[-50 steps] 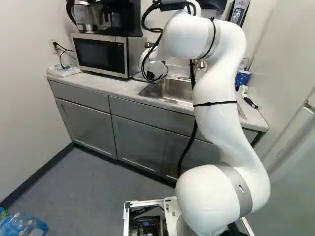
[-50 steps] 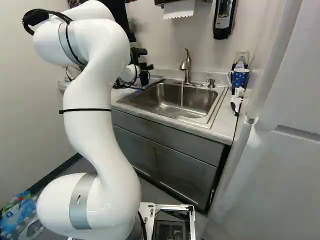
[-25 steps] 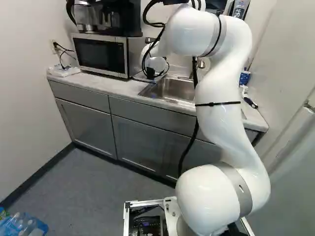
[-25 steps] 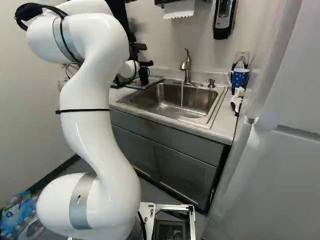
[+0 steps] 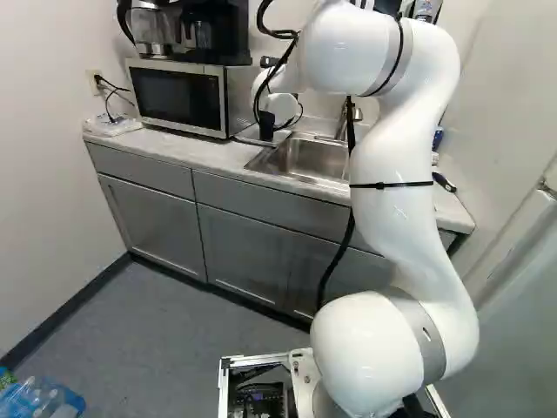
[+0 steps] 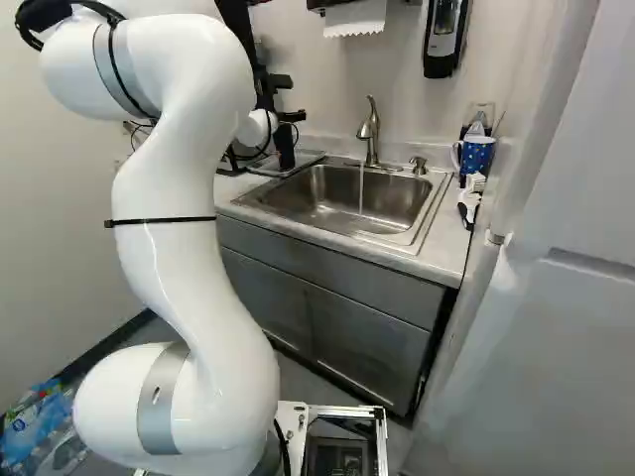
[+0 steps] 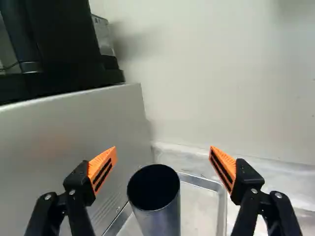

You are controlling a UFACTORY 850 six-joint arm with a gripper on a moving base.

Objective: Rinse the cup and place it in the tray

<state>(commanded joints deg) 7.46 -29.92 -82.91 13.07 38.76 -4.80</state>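
Observation:
In the right base view my gripper (image 6: 289, 99) is at the sink's left side, a little above the dark cup (image 6: 286, 147), which stands upright on the metal tray (image 6: 316, 154). The wrist view shows the gripper (image 7: 163, 156) with its orange-padded fingers wide apart and nothing gripped. Lower down, between the lines of the two fingers, is the cup (image 7: 156, 211), its round mouth facing up. The tray (image 7: 222, 206) lies under it on the counter. Part of the arm covers some of this area in the base views.
The microwave (image 5: 178, 96) stands close beside the cup, with a coffee maker (image 5: 204, 30) on top. Water runs from the faucet (image 6: 370, 134) into the sink (image 6: 382, 203). A blue dotted mug (image 6: 476, 154) and a brush (image 6: 469, 203) are at the counter's right end.
The gripper has risen in the right base view, away from the cup, which stays standing on the tray. My upper arm has shifted right in the left base view. The base has not moved.

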